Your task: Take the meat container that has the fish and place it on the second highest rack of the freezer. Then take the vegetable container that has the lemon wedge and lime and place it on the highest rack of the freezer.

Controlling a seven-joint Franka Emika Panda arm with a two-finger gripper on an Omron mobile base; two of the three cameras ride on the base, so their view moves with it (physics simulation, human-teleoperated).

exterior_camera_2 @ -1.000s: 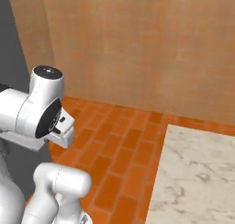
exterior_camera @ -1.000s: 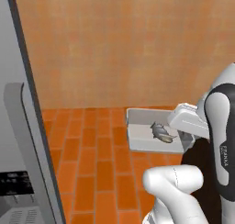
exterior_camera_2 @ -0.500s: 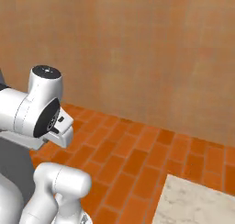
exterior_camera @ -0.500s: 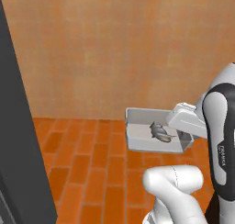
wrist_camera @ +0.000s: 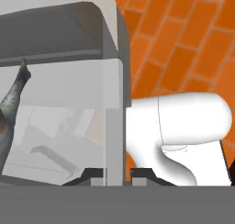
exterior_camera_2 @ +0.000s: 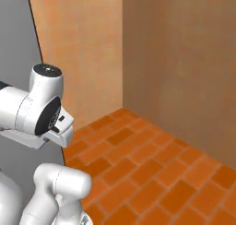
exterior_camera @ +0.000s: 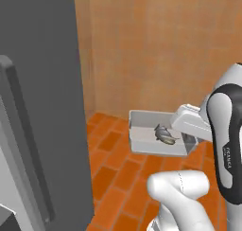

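While the arm is reaching out over the orange brick floor (exterior_camera: 118,173), the gripper (wrist_camera: 117,175) is pinching the side wall of the meat container (exterior_camera: 146,142), jaws nearly shut on it; the box is hanging in the air w/ the fish (exterior_camera: 164,134) lying inside; a big grey door (exterior_camera: 42,107) is standing just to the left.
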